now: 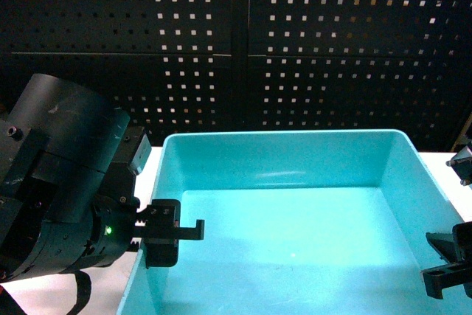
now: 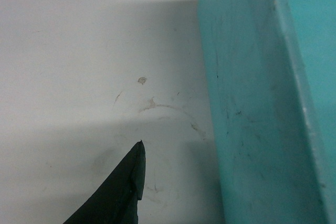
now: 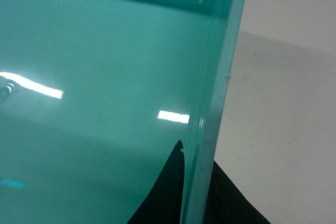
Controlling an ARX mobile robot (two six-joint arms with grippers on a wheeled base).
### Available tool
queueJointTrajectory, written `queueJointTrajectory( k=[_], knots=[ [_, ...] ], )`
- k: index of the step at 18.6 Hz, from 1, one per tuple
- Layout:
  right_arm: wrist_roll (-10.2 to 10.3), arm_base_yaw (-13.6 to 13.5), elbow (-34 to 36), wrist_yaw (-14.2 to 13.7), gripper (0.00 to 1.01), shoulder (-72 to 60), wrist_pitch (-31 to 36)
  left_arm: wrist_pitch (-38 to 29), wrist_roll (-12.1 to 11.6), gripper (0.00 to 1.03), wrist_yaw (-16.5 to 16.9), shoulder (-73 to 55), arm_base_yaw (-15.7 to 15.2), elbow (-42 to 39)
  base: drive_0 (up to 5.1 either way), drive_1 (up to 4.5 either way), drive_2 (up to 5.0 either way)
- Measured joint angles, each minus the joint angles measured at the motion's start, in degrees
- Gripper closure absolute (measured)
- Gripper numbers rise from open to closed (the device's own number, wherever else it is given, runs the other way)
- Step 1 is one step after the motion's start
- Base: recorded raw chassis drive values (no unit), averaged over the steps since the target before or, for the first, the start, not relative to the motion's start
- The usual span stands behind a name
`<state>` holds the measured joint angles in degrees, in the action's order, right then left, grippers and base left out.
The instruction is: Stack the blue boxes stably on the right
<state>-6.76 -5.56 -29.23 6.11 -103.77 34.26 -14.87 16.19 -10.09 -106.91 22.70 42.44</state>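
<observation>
A light turquoise blue box [image 1: 280,136], a shallow tub with sloped walls, fills the middle of the head view on the white table. My left gripper [image 1: 177,234] is at its left wall. In the left wrist view one black finger [image 2: 131,182] stands outside that wall [image 2: 252,103] with a clear gap of table between; its other finger is hidden. My right gripper [image 1: 446,271] is at the right wall. In the right wrist view the right gripper [image 3: 202,158] has one finger [image 3: 169,190] inside and one outside, pressed on the wall [image 3: 218,93].
A black pegboard wall [image 1: 295,49] stands close behind the tub. The bulky black body of my left arm [image 1: 59,182] fills the lower left. White tabletop shows left of the tub [image 2: 79,51] and right of it [image 3: 283,103].
</observation>
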Motion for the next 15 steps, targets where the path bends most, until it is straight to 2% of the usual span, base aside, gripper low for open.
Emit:
queueJointTrajectory(
  k=[8, 10, 12, 15],
  knots=[
    [-0.33, 0.0, 0.0, 0.07, 0.94, 0.0, 0.09, 0.0, 0.02, 0.49, -0.24, 0.0, 0.0, 0.0, 0.0, 0.0, 0.0],
    [-0.33, -0.07, 0.02, 0.44, 0.94, 0.0, 0.2, -0.59, -0.07, 0.24, -1.46, 0.0, 0.52, 0.09, 0.0, 0.0, 0.0],
    [-0.35, -0.07, 0.09, 0.44, 0.94, 0.0, 0.28, -0.57, -0.07, 0.05, -1.46, 0.0, 0.79, 0.09, 0.0, 0.0, 0.0],
    [-0.33, -0.13, 0.11, 0.44, 0.94, 0.0, 0.35, -0.55, -0.07, 0.05, -1.44, 0.0, 0.77, 0.09, 0.0, 0.0, 0.0]
  ],
)
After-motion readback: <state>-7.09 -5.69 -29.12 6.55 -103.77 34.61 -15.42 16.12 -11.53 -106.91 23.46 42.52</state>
